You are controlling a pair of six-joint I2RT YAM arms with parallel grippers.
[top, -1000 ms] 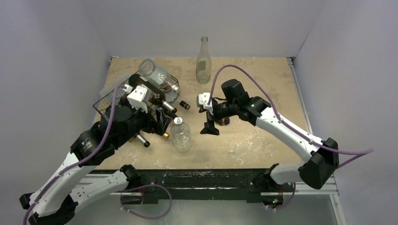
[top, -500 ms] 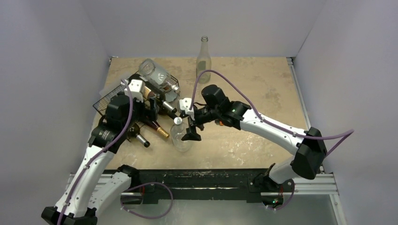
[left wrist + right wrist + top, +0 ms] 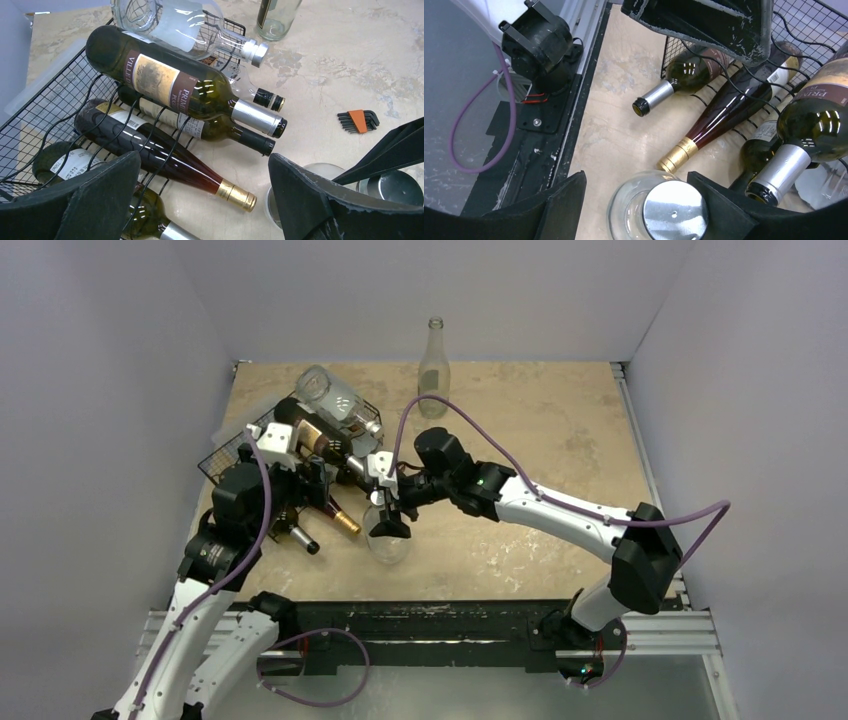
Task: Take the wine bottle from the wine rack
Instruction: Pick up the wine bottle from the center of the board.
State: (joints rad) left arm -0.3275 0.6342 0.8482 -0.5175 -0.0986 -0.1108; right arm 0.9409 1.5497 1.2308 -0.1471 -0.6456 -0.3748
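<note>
Left end effector [image 3: 204, 157] wide open by wine rack [image 3: 45, 115], prob lining up a grab; right end effector [image 3: 636, 176] open astride clear bottle [image 3: 673, 209].

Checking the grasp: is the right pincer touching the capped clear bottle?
Cannot tell. Right wrist view: the right pincer straddles the clear bottle; one finger shows a gap, the other overlaps its cap.

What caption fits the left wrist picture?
Jaws open, the left gripper faces wine bottles lying in the black wire wine rack.
</note>
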